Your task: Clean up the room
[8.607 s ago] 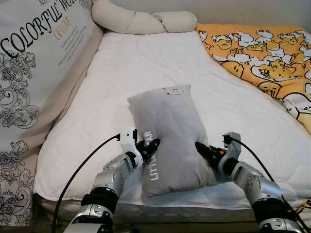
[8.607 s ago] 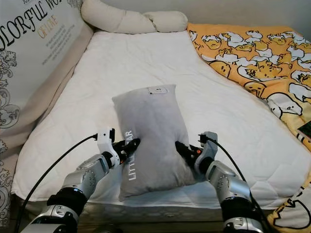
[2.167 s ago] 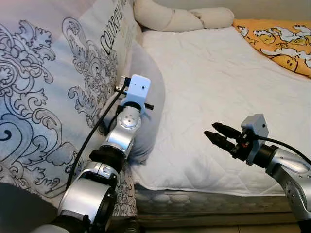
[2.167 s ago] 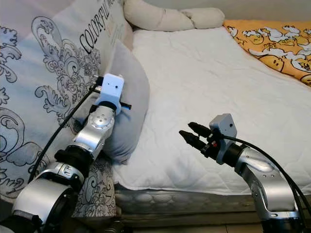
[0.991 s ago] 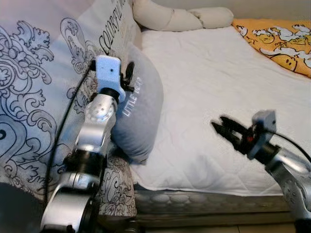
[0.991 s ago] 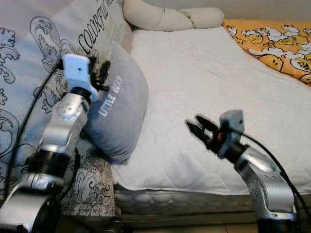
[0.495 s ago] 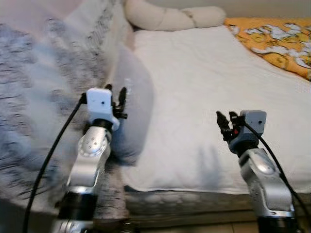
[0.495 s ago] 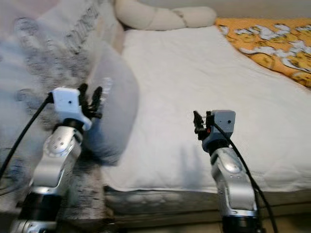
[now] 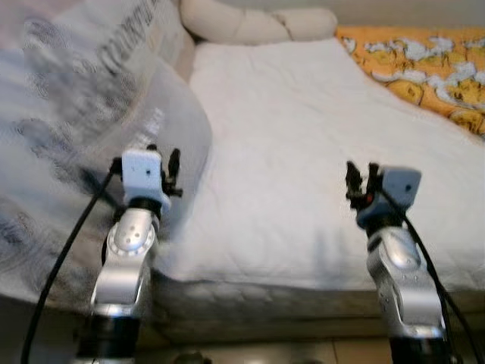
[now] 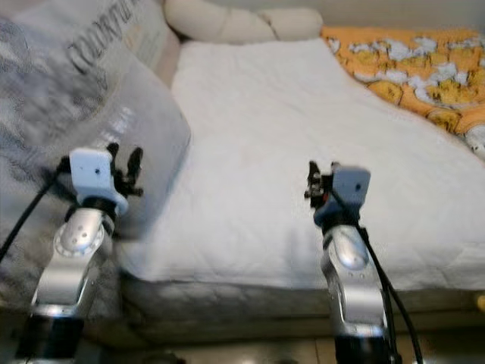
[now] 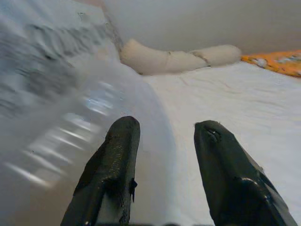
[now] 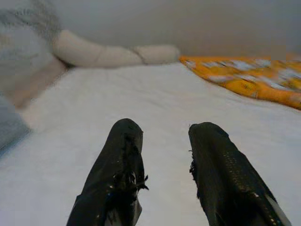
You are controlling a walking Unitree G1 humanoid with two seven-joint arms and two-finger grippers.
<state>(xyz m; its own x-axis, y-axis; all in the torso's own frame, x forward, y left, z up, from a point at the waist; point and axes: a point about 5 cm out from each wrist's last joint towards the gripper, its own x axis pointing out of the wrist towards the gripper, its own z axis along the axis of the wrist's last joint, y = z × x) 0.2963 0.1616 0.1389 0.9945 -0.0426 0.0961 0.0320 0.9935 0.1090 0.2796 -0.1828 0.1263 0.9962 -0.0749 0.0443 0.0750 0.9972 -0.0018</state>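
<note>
A grey pillow (image 9: pixel 176 129) with white lettering leans upright against the big printed cushion (image 9: pixel 72 83) at the left edge of the bed; it also shows blurred in the left wrist view (image 11: pixel 70 127). My left gripper (image 9: pixel 164 155) is raised just in front of the pillow, open and holding nothing, with its fingers (image 11: pixel 117 155) apart. My right gripper (image 9: pixel 361 171) stands upright over the near part of the white mattress (image 9: pixel 288 114), also open, its fingers (image 12: pixel 120 169) with nothing between them.
A cream bolster (image 9: pixel 250 23) lies across the far end of the bed. An orange blanket with a yellow cartoon print (image 9: pixel 424 61) covers the right side. The mattress's front edge (image 9: pixel 265 277) is just below my arms. The head views are blurred.
The left gripper has drawn back off the grey pillow, which stays leaning on the cushion. The right gripper has swung up to point forward. The camera has shifted.
</note>
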